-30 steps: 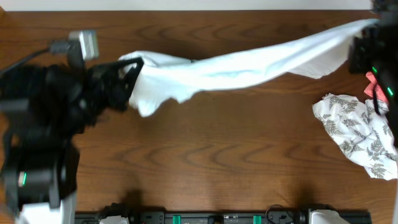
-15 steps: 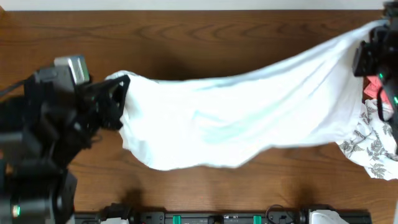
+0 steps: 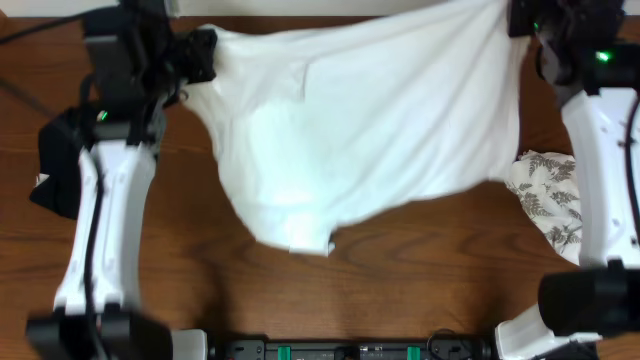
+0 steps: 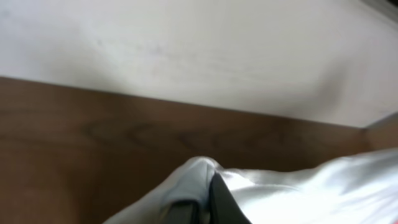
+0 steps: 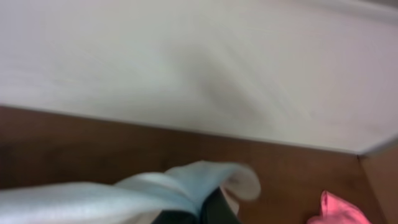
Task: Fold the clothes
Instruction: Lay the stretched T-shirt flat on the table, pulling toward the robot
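At the far left a dark lump (image 3: 52, 172), maybe a black cloth, lies on the table (image 3: 420, 285). Next comes the left gripper (image 3: 203, 52), up at the back of the table. Its jaws are pinched tight on one top corner of the white T-shirt (image 3: 370, 120). The shirt is spread wide between the two arms, and its low side seems to sag onto the wood near the front. The right gripper (image 3: 515, 20) is pinched tight on the other top corner. Below it the leaf cloth (image 3: 552, 195) lies crumpled, and the shirt's edge is right by it, maybe touching. A pink cloth (image 5: 336, 208) peeks into the right wrist view.

Here is what could go wrong. Each gripper holds only a little bit of cloth. If the arms pull too far apart, a corner could slip out and the shirt could flop into a heap. If one arm goes down before the other, the shirt could land crooked and wrinkled. The low side looks bunched and could tuck under itself. On the right, the shirt could land on the leaf cloth or drag it along.
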You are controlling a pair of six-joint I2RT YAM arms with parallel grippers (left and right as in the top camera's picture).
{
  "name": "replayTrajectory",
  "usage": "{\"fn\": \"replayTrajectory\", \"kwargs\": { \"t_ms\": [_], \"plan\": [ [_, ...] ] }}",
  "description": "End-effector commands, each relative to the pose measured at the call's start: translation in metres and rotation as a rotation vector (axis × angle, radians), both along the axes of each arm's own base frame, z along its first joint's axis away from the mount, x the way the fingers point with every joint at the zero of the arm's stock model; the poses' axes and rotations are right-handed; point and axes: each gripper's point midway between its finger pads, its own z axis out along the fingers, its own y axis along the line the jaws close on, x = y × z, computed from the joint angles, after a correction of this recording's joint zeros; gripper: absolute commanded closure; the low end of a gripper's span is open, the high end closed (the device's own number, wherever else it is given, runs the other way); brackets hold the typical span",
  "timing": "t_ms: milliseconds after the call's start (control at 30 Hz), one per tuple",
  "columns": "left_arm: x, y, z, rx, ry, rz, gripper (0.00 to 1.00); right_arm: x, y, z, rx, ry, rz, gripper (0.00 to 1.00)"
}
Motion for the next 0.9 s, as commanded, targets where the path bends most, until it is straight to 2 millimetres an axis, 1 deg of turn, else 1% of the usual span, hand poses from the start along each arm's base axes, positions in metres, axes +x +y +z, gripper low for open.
{"fn": "replayTrajectory", "kwargs": {
  "t_ms": [0,100,167,233,300,333,367,400,467,567,633,667,733,800,867],
  "plan": [
    [0.028,0.006,0.026,0.082,-0.126,-0.004,0.94,0.007,0.0,0.037,-0.037,-0.136,0.007,0.99],
    [0.045,0.007,0.052,0.112,-0.213,-0.011,0.94,0.012,-0.007,0.063,-0.034,-0.241,-0.014,0.99],
    [0.051,0.007,0.072,0.139,-0.263,-0.017,0.94,0.013,-0.012,0.072,-0.02,-0.278,-0.028,0.99],
    [0.052,0.008,0.091,0.156,-0.305,-0.019,0.94,0.013,-0.016,0.075,-0.015,-0.29,-0.038,0.99],
    [0.051,0.01,0.108,0.159,-0.338,-0.014,0.94,0.012,-0.021,0.072,-0.017,-0.276,-0.047,0.99],
    [0.05,0.01,0.111,0.16,-0.34,-0.013,0.94,0.012,-0.022,0.069,-0.017,-0.263,-0.049,0.99],
    [0.049,0.01,0.11,0.159,-0.329,-0.014,0.94,0.011,-0.024,0.064,-0.017,-0.244,-0.052,0.99],
    [0.047,0.009,0.106,0.156,-0.308,-0.018,0.94,0.01,-0.025,0.059,-0.017,-0.222,-0.053,0.99],
    [0.042,0.006,0.083,0.149,-0.207,-0.032,0.94,0.006,-0.026,0.044,-0.018,-0.159,-0.059,0.99],
    [0.025,0.001,0.035,0.158,-0.01,-0.066,0.94,-0.002,-0.032,0.018,-0.031,-0.048,-0.091,0.99],
    [0.011,-0.003,0.007,0.154,0.111,-0.085,0.94,-0.009,-0.035,0.002,-0.04,0.022,-0.11,0.99],
    [0.001,-0.004,-0.008,0.148,0.188,-0.093,0.94,-0.014,-0.037,-0.008,-0.045,0.067,-0.119,0.99],
    [-0.019,-0.005,-0.032,0.139,0.316,-0.104,0.94,-0.026,-0.037,-0.027,-0.049,0.16,-0.122,0.99],
    [-0.04,-0.005,-0.052,0.131,0.435,-0.111,0.94,-0.039,-0.037,-0.047,-0.051,0.257,-0.118,0.99],
    [-0.057,-0.006,-0.066,0.122,0.527,-0.118,0.94,-0.055,-0.034,-0.065,-0.046,0.355,-0.107,0.99]
  ]
}}
